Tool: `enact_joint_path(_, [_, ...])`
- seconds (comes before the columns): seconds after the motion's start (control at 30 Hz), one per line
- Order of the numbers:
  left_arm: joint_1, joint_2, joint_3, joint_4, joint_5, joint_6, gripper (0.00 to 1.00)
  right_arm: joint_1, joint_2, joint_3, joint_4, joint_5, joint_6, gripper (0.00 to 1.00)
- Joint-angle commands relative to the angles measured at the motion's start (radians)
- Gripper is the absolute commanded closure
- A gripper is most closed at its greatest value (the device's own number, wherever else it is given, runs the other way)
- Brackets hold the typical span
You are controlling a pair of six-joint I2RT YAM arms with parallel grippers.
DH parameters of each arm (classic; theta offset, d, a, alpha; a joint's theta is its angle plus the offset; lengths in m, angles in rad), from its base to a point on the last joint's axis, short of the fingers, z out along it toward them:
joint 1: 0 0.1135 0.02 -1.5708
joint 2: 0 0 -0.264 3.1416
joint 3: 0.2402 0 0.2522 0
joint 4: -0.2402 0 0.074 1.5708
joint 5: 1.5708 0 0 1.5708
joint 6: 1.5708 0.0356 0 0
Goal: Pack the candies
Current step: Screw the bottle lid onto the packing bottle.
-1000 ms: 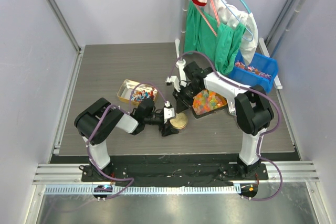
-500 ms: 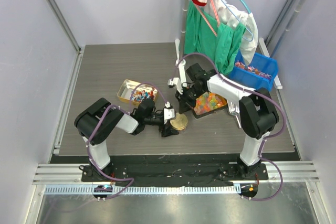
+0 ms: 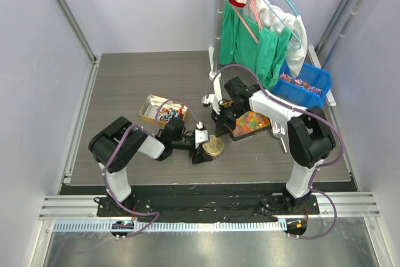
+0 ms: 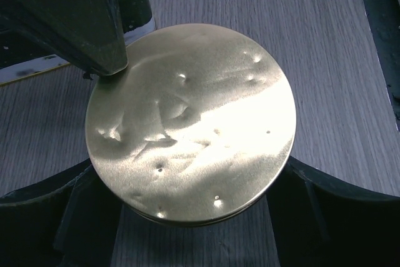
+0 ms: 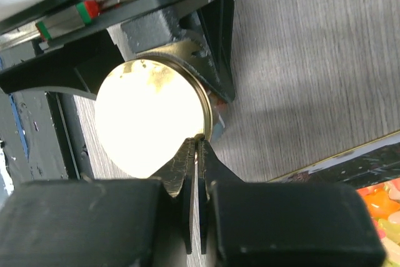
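Note:
The candies, in red, blue and white wrappers, lie in an open rectangular gold tin (image 3: 150,105) at the left, with more in a blue bin (image 3: 304,85) at the back right. A round gold tin with its lid on (image 3: 213,146) stands at the front middle. My left gripper (image 3: 203,149) is shut on its sides, and my left fingers (image 4: 81,217) flank the tin (image 4: 190,123). My right gripper (image 3: 220,128) is shut just above the tin's far rim. In the right wrist view its tips (image 5: 199,145) meet at the lid's edge (image 5: 150,123).
A black tray of orange, yellow and green jelly pieces (image 3: 249,123) sits right of the round tin, under my right arm; a corner shows in the right wrist view (image 5: 381,211). Green and white clothes on hangers (image 3: 259,42) hang at the back.
My right gripper has moved a little to the right and toward the front at the round tin, and the right arm's elbow has swung right. The left arm and the tin have not moved.

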Motion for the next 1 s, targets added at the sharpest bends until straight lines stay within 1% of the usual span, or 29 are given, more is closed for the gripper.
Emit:
enact_joint_path(0.0, [0.014,0.017,0.016,-0.029,-0.079,0.001,0.49,0.022,-0.012,-0.05,-0.175,-0.022,-0.021,0.94])
enact_joint_path(0.47, [0.014,0.02,0.019,-0.034,-0.08,0.0,0.5,0.042,-0.032,-0.108,-0.184,-0.025,-0.039,0.97])
enact_joint_path(0.6, [0.014,0.02,0.019,-0.034,-0.08,-0.002,0.49,0.057,-0.034,-0.107,-0.183,-0.016,-0.039,0.99])
enact_joint_path(0.87, [0.014,0.02,0.02,-0.035,-0.082,-0.002,0.49,0.083,-0.039,-0.111,-0.187,-0.008,-0.039,0.99])
enact_joint_path(0.97, [0.014,0.02,0.02,-0.035,-0.083,-0.002,0.49,0.083,-0.052,-0.104,-0.184,0.007,-0.037,0.96])
